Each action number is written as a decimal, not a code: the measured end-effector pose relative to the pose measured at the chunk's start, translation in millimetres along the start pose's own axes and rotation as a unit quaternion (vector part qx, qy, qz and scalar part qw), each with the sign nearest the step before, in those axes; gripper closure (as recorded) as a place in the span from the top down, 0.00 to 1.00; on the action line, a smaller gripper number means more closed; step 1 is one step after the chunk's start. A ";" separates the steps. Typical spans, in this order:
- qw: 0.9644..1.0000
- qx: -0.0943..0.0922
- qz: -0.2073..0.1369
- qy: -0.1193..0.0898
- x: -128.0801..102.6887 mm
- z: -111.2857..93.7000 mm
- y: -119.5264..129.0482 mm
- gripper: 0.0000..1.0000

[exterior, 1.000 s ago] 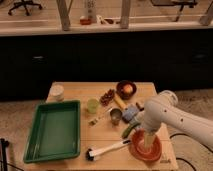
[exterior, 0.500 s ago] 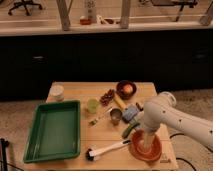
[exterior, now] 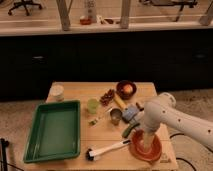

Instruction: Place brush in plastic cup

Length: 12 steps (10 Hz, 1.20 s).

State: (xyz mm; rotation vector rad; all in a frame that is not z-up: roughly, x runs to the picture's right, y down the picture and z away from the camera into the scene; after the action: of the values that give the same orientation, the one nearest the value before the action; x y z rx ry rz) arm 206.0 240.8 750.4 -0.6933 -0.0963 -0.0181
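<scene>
The cup is sitting mid-bench without the brush, which is lying flat by the front edge, and the tool, its opening impossible to tell, is hanging over the bowl near the front right corner, so pickup and placing are both waiting.

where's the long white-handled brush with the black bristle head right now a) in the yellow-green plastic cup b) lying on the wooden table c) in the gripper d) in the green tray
b: the white-handled brush lies flat on the wooden table, apart from the small yellow-green plastic cup, while the gripper is down over the orange bowl.
</scene>
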 end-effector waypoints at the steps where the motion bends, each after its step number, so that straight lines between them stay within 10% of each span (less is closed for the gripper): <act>1: 1.000 0.001 0.001 -0.001 1.5 2.1 -0.8 0.80; 12: 0.991 -0.011 -0.115 -0.074 -91.1 -21.4 37.5 0.80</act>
State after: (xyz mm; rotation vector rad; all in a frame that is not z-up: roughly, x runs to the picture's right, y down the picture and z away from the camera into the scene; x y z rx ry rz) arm 119.0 254.6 701.5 -0.7016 -0.3189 -0.1886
